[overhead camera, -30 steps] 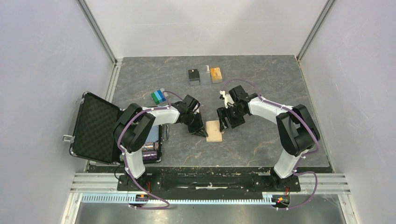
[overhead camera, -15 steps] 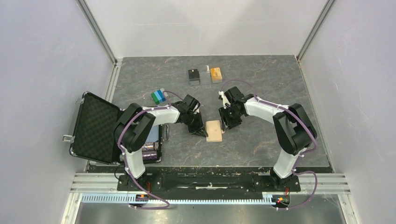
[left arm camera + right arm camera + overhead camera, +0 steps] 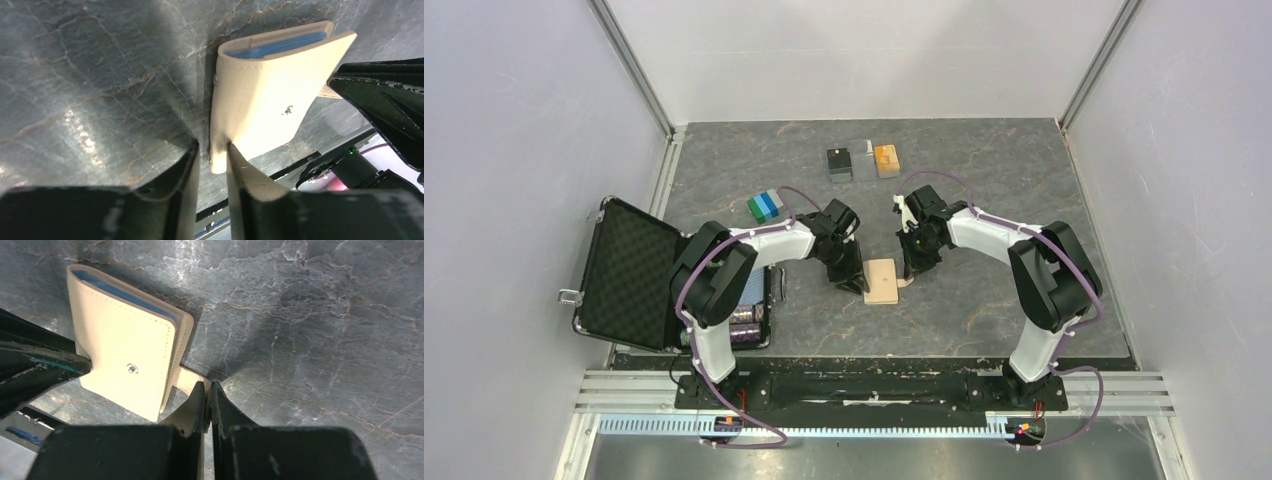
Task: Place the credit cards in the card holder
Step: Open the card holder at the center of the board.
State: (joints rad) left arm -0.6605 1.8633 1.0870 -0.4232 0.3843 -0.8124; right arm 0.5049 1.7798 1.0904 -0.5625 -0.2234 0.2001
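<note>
The card holder [image 3: 882,283], a tan wallet folded shut with light-blue lining at its edge, lies flat on the table between both arms. My left gripper [image 3: 852,283] is at its left edge. In the left wrist view its jaws [image 3: 212,146] stand slightly apart around a corner of the card holder [image 3: 265,95], with one finger against it and the other clear. My right gripper [image 3: 207,384] is shut on the snap tab [image 3: 189,377] sticking out from the right side of the card holder [image 3: 125,355]. No credit cards show in any view.
An open black foam-lined case [image 3: 629,272] lies at the left, with chips [image 3: 749,322] inside it. A green-and-blue block [image 3: 764,206] sits behind the left arm. A small black box [image 3: 839,162] and an orange box [image 3: 886,158] stand at the back.
My right gripper closed from wide open to shut on the tab. My left gripper's jaws loosened from shut to slightly apart.
</note>
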